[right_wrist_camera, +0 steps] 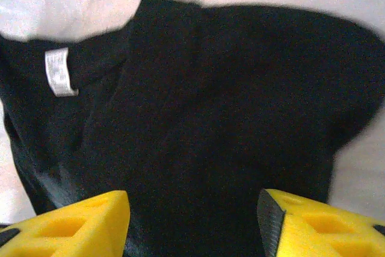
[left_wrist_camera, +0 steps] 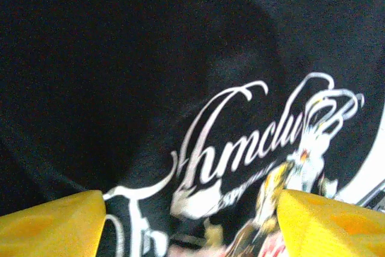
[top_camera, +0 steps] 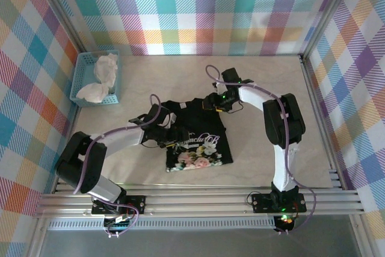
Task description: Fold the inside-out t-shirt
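T-shirt [left_wrist_camera: 120, 58] script [left_wrist_camera: 240, 142] shows "hmclu" (rest cut off).

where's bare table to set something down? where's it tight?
Free: beige tabletop strip from light-blue plastic basket along the back wall; strip between black rose-print t-shirt and near rail. Tight: centre, left end effector and right end effector open over the shirt.

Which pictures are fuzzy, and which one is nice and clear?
Top external view: sharp and evenly lit, with the t-shirt plain on the table. Left wrist view: very close, lettering smeared, left fingers soft at the edges. Right wrist view: the black cloth swallows its folds, the white label is fuzzy, and the table behind is washed out pale.
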{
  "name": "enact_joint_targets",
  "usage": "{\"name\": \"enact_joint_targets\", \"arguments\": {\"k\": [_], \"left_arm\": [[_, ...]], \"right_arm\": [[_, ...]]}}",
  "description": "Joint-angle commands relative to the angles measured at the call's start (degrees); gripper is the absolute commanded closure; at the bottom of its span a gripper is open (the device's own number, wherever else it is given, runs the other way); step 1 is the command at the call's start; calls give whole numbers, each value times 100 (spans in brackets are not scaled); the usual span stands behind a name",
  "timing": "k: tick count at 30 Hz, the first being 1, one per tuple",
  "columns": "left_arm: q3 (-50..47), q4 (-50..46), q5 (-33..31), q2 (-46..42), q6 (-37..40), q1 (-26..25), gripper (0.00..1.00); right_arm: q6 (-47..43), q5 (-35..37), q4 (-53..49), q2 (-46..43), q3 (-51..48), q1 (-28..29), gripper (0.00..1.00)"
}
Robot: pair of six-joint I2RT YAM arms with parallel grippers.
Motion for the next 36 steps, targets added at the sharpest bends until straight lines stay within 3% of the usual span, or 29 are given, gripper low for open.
{"name": "enact_joint_targets", "arguments": {"k": [1, 5, 8, 14, 24, 28, 36], "left_arm": [[296, -376, -823, -496, 237, 315, 21], [488, 201, -856, -198, 423, 1165, 19], [951, 342, -748, 487, 631, 1414, 15], [1812, 186, -357, 1685, 1118, 1651, 13], [2275, 485, 387, 2599, 1400, 1651, 10], [2274, 729, 800, 2782, 1358, 1553, 17], [2213, 1057, 1062, 2840, 1309, 1493, 43]], "right_arm": [[-449, 328, -324, -336, 136, -67, 37], [-469, 738, -442, -215, 338, -172, 30], [-493, 837, -628, 157, 762, -172, 25], [-520, 506, -927, 858, 1480, -167, 22], [-564, 270, -1132, 1376, 1694, -25, 20], [-572, 18, -1055, 1447, 1621, 80, 22], [-502, -202, -942, 1376, 1491, 215, 35]]}}
